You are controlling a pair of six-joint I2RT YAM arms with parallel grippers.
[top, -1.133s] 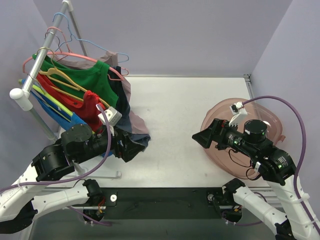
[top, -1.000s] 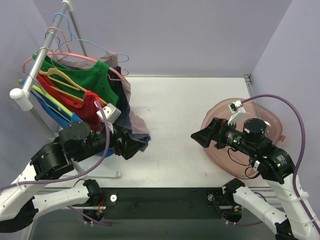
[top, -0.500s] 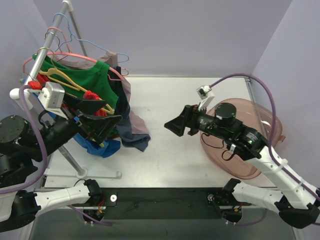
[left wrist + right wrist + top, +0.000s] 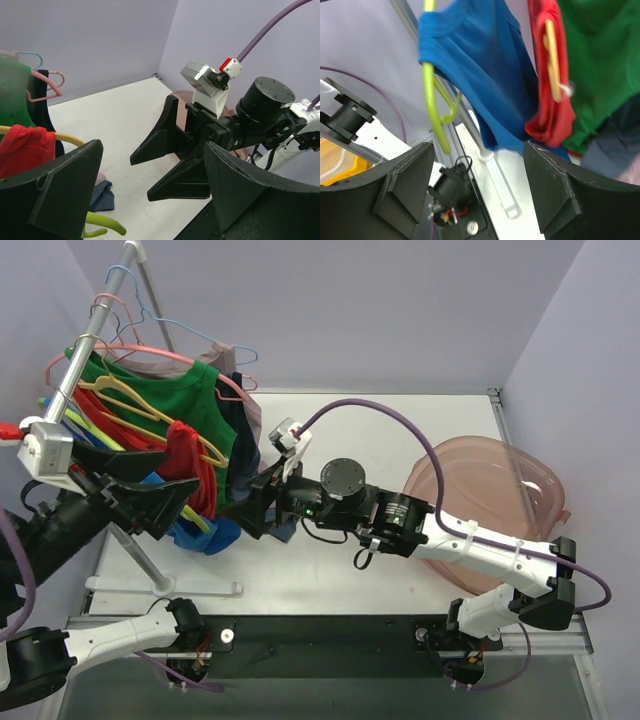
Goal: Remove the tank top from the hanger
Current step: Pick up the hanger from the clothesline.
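Several tank tops hang on hangers on the rack [image 4: 82, 345]: green [image 4: 180, 390], red [image 4: 186, 452], blue [image 4: 208, 535] and navy [image 4: 240, 435]. My left gripper [image 4: 188, 478] is open and empty, raised beside the red top. My right gripper [image 4: 243, 517] is open and empty, stretched across the table with its tips near the blue and navy hems. In the right wrist view the blue top [image 4: 480, 65] hangs on a lime hanger [image 4: 432, 95], and the red top [image 4: 555, 117] on a yellow hanger [image 4: 551, 55]. The open gripper [image 4: 475, 200] is apart from them. The left wrist view shows the right gripper [image 4: 141, 177].
A pink translucent basin [image 4: 505, 495] sits at the right of the table. The rack's white base bar [image 4: 165, 587] lies at the near left and shows in the right wrist view [image 4: 500, 187]. Pink and blue hangers [image 4: 130, 315] hold tops at the rack's far end.
My right arm has swung left from the basin across the table to the hanging tops. My left gripper has risen from the hems to the height of the red top and stayed wide open.
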